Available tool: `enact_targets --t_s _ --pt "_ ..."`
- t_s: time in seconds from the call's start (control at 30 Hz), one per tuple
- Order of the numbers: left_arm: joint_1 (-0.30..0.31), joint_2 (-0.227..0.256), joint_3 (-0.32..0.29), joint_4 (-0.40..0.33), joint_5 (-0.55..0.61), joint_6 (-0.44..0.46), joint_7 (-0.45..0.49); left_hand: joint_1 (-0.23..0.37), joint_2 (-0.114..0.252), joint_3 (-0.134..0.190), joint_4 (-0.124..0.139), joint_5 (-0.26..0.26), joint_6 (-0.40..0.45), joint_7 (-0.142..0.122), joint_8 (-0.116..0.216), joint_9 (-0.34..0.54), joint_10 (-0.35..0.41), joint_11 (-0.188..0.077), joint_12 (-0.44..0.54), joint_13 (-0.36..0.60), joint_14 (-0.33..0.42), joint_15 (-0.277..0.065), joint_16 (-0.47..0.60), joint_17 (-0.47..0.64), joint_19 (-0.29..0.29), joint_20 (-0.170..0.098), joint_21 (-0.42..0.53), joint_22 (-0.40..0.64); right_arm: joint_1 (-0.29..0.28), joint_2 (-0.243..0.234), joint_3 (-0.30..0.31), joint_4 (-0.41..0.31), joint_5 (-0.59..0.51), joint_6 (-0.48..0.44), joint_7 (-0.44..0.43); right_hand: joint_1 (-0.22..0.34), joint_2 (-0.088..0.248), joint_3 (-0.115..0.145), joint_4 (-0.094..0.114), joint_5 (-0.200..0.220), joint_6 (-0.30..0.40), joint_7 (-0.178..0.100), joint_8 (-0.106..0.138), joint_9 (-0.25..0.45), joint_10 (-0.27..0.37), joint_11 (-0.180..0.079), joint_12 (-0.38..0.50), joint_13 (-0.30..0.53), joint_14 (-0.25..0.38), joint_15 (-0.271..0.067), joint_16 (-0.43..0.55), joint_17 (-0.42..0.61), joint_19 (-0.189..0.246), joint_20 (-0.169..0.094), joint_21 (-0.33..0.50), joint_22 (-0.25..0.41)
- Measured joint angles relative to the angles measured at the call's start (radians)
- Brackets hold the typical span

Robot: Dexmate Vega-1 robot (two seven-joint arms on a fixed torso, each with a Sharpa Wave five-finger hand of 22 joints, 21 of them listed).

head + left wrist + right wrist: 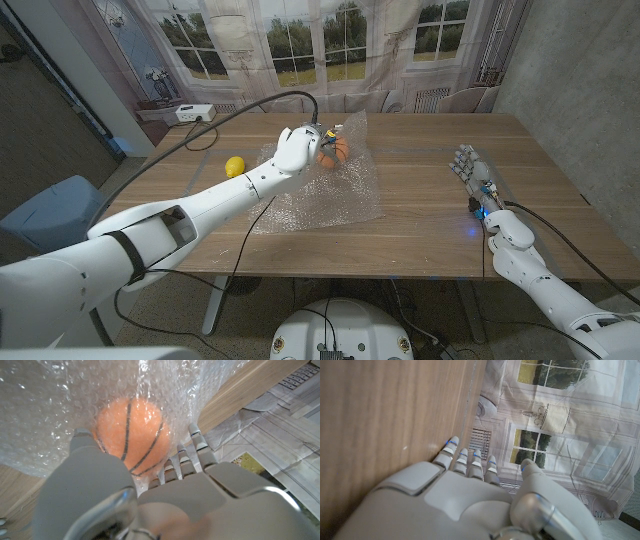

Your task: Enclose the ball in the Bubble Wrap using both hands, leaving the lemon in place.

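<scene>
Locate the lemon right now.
In the head view the lemon sits on the table's far left, just off the bubble wrap's left edge, left of the left robot hand and ball.

A wooden tabletop (420, 215) with a plank grain carries everything. A clear sheet of Bubble Wrap (330, 200) lies spread on it near the middle. The orange ball (336, 150) sits on the far part of that sheet. A yellow lemon (235, 166) rests on the bare wood just beside the sheet's left edge. A black cable (200, 140) trails over the wood beyond the lemon. The right hand (472, 170) stands on the wood well apart from the sheet, on its right.
</scene>
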Motion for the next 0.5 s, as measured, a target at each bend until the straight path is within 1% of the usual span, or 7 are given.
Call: enact_targets --t_s 0.07,0.13,0.27,0.33,0.4,0.43,0.5 --pt "-0.004 -0.004 0.006 0.013 -0.009 -0.001 0.006 0.0 0.0 0.0 0.0 0.0 -0.005 0.005 0.0 0.0 0.0 0.0 -0.002 0.0 0.003 -0.003 0.0 0.0 0.0 0.0 0.0 0.001 0.0 0.0 0.0 0.0 -0.001 0.0 -0.001 0.0 0.0 0.0 0.0 0.0 0.0 0.0 0.0 0.0 0.0 0.0 0.0 0.0 0.0 0.0 0.0 0.0 0.0 0.0 0.0 0.0" --pt "-0.013 -0.012 0.017 0.04 -0.022 -0.003 0.015 0.003 0.003 0.0 0.0 0.0 -0.011 0.0 -0.005 0.0 -0.002 -0.002 -0.002 0.0 0.008 -0.006 0.0 0.0 0.008 -0.007 0.0 0.001 0.0 0.0 0.0 0.0 -0.003 0.0 -0.003 0.0 0.0 0.0 0.0 0.0 0.0 0.0 0.0 0.0 0.0 0.0 0.0 0.0 0.0 0.0 0.0 0.0 0.0 0.0 0.0 0.0" --pt "-0.02 -0.02 0.027 0.064 -0.045 -0.006 0.025 0.014 0.014 0.0 0.0 0.0 -0.02 0.009 -0.008 0.0 -0.007 0.0 -0.002 0.0 0.021 -0.014 0.0 0.0 0.047 -0.009 0.0 0.001 0.002 0.0 -0.003 0.003 -0.005 0.0 -0.006 0.0 0.0 0.0 0.0 0.0 0.0 0.0 0.0 0.0 0.004 0.004 0.0 0.0 0.0 0.0 0.0 0.0 0.0 0.0 0.0 0.0" --pt "-0.028 -0.03 0.039 0.096 -0.058 -0.01 0.033 0.031 0.03 0.005 -0.005 0.0 -0.021 0.011 -0.008 0.0 -0.001 -0.001 0.0 0.0 0.051 -0.026 0.006 0.0 0.093 -0.011 0.012 0.002 0.004 0.0 -0.004 0.005 -0.006 -0.001 -0.008 -0.005 -0.005 0.0 0.0 0.0 0.0 0.0 0.0 0.0 0.004 0.004 0.0 0.0 0.0 0.0 0.0 0.0 0.0 0.0 0.0 0.0" --pt "-0.028 -0.03 0.039 0.096 -0.07 -0.015 0.045 0.057 0.037 0.012 -0.018 0.0 0.008 0.02 0.004 0.0 0.032 -0.003 0.013 0.0 0.09 -0.042 0.013 0.0 0.146 -0.017 0.023 0.006 0.006 0.0 -0.005 0.007 -0.006 -0.001 -0.008 -0.005 -0.005 0.0 0.0 0.0 0.0 0.0 0.0 0.0 0.004 0.004 0.0 0.0 0.0 0.0 0.0 0.0 0.0 0.0 0.0 0.0" --pt "-0.028 -0.03 0.039 0.096 -0.075 -0.016 0.05 0.071 0.041 0.018 -0.024 0.0 0.024 0.026 0.009 0.002 0.045 -0.005 0.019 -0.001 0.109 -0.051 0.015 0.0 0.168 -0.024 0.027 0.006 0.007 0.0 -0.005 0.008 -0.006 -0.001 -0.008 -0.005 -0.005 0.0 0.0 0.0 0.0 0.0 0.0 0.0 0.004 0.004 0.0 0.0 0.0 0.0 0.0 0.0 0.0 0.0 0.0 0.0" --pt "-0.038 -0.042 0.057 0.141 -0.088 -0.022 0.069 0.101 0.049 0.027 -0.038 0.0 0.057 0.038 0.017 0.004 0.076 -0.009 0.029 -0.001 0.149 -0.067 0.024 0.0 0.211 -0.042 0.031 0.006 0.01 0.0 -0.007 0.01 -0.011 -0.004 -0.012 -0.005 -0.005 0.0 0.0 0.0 0.0 0.0 0.0 0.0 0.004 0.004 0.0 0.0 0.0 0.0 0.0 0.0 -0.003 0.003 0.0 0.0"
